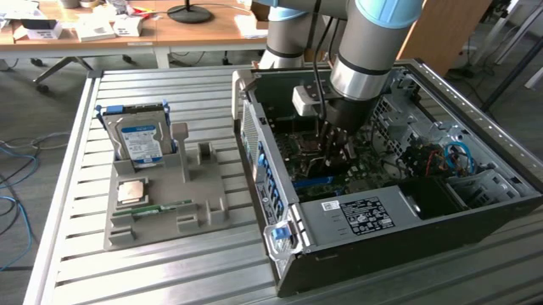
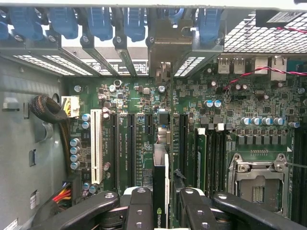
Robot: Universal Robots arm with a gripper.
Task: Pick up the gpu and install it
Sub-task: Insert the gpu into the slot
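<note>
The gpu [image 2: 161,165] is seen edge-on in the wrist view, a thin card with a logo on its near end. It stands upright over the motherboard's [image 2: 139,103] black expansion slots, and it stops short of the case's rear slot openings. My gripper [image 2: 160,203] is shut on the card, one black finger [image 2: 139,208] on each side. In the exterior view the gripper [image 1: 332,143] is lowered inside the open computer case [image 1: 475,190], just above the board.
A white slot [image 2: 96,146] and black slots lie beside the card, and a CPU socket [image 2: 259,179] is close by. Blue clips [image 2: 100,21] line the rear. On the exterior view's left, a grey fixture [image 1: 203,210] holds a hard drive [image 1: 140,141] and a memory stick [image 1: 152,210].
</note>
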